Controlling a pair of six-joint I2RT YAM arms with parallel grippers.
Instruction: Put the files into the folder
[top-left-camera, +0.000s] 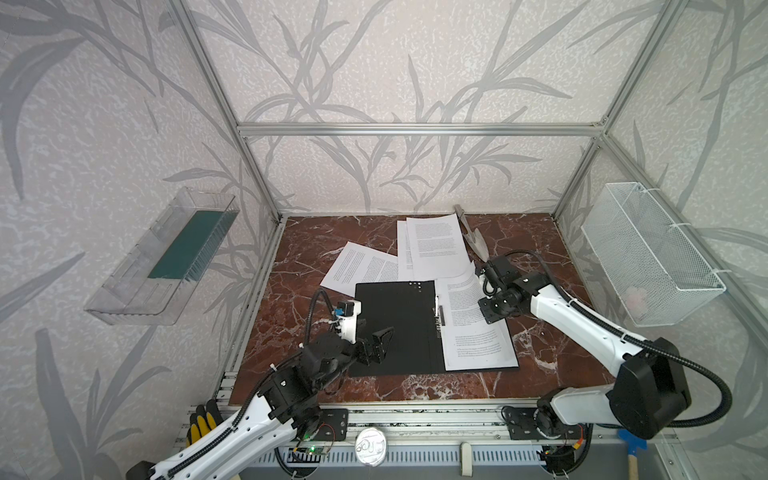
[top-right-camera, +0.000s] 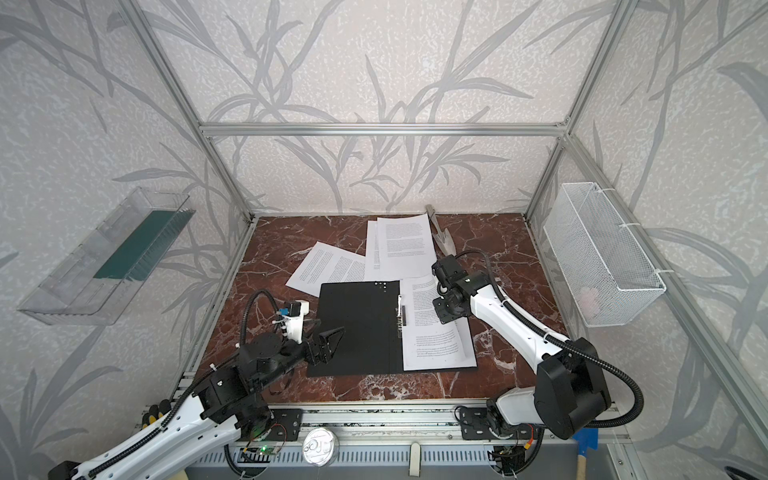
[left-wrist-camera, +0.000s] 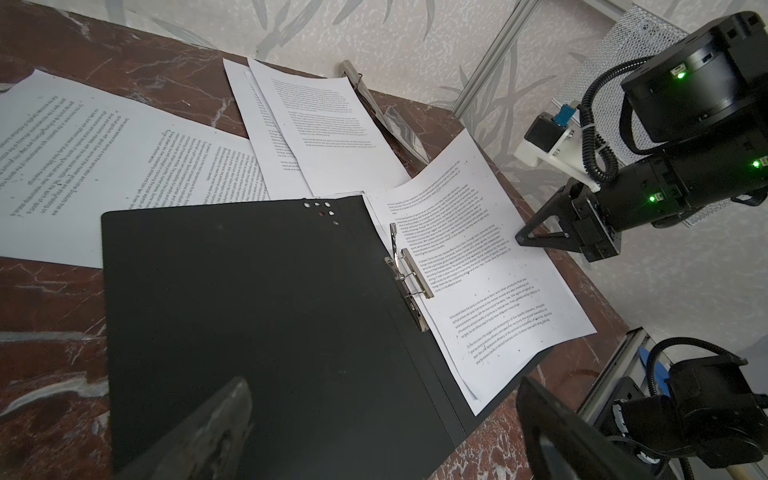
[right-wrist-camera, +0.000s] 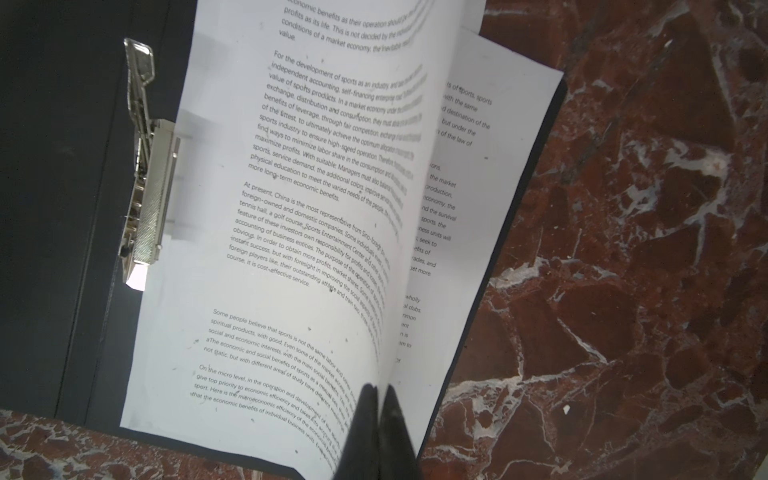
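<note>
Right gripper (right-wrist-camera: 379, 395) pinching top sheet (right-wrist-camera: 299, 199) at its raised outer edge, over right half of folder (top-left-camera: 395, 324) | left gripper (left-wrist-camera: 382, 382) spread above left flap | other files (top-left-camera: 434, 245) loose on table (top-left-camera: 307, 245) behind | inner edge under clip (right-wrist-camera: 151, 191)? unclear | paper light, floppy, tearable: hold edges

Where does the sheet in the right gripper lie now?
In both top views the held sheet lies on the right half of the open folder, beside the metal clip, its lifted outer edge pinched by the right gripper.
</note>
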